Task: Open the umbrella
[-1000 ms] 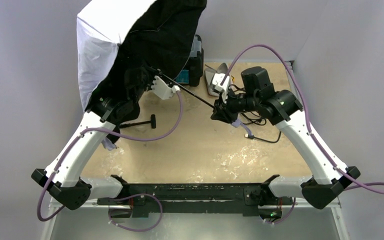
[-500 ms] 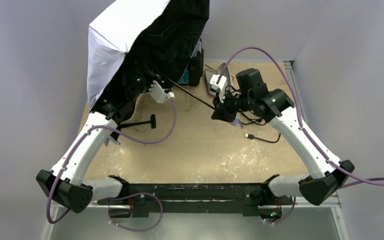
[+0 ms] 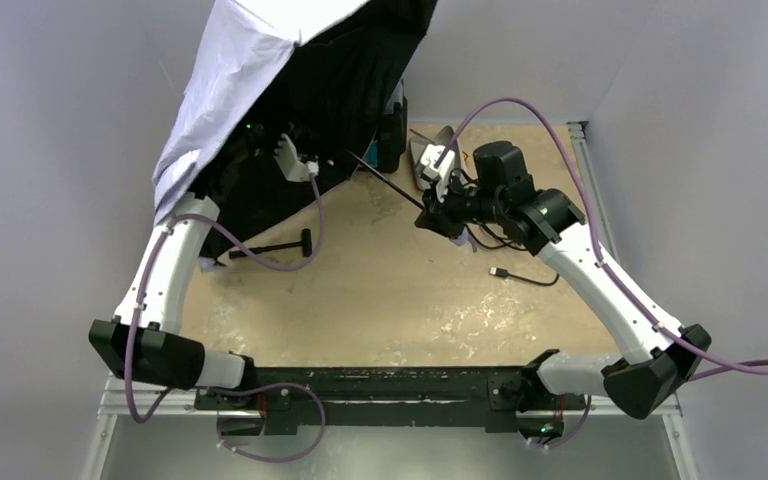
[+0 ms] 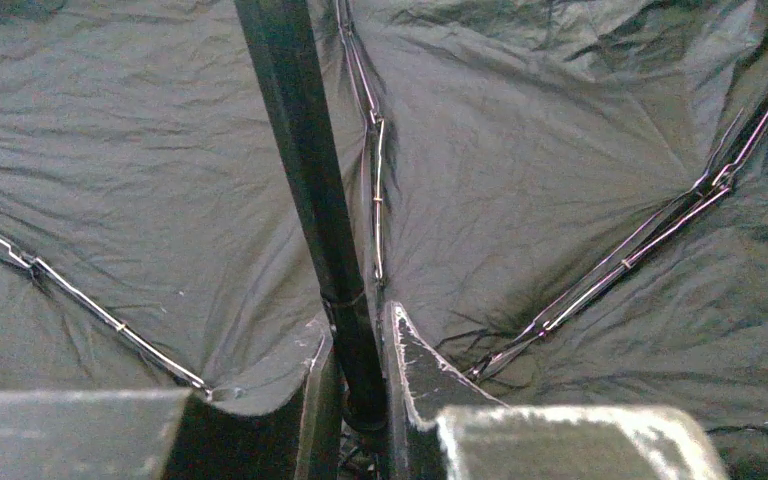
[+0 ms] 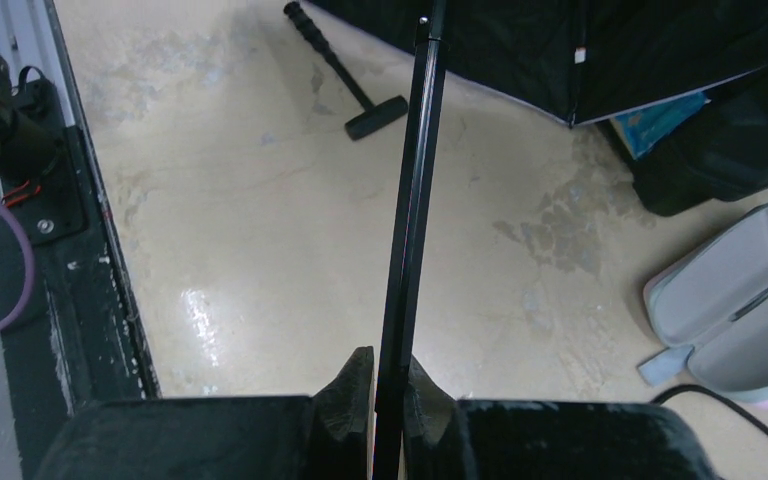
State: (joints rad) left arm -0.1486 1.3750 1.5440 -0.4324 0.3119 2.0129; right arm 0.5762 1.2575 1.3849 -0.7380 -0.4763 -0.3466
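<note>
Beige tabletop (image 3: 390, 290): umbrella (image 3: 250, 70) shaft pinched by left tool (image 4: 357, 338) under canopy, right tool (image 5: 387, 360) farther out.

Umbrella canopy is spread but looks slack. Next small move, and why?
Probably slide the left hand up the thin black shaft toward the canopy's black lining, with the right hand anchoring the lower end. The pale lavender folding umbrella is spread, but that lining is wrinkled and its metal ribs look slack, so it likely hasn't locked. Both hands close around the shaft.

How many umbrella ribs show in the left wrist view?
3 ribs: one at lower left, one just right of the shaft, one at the right. More likely out of frame.
</note>
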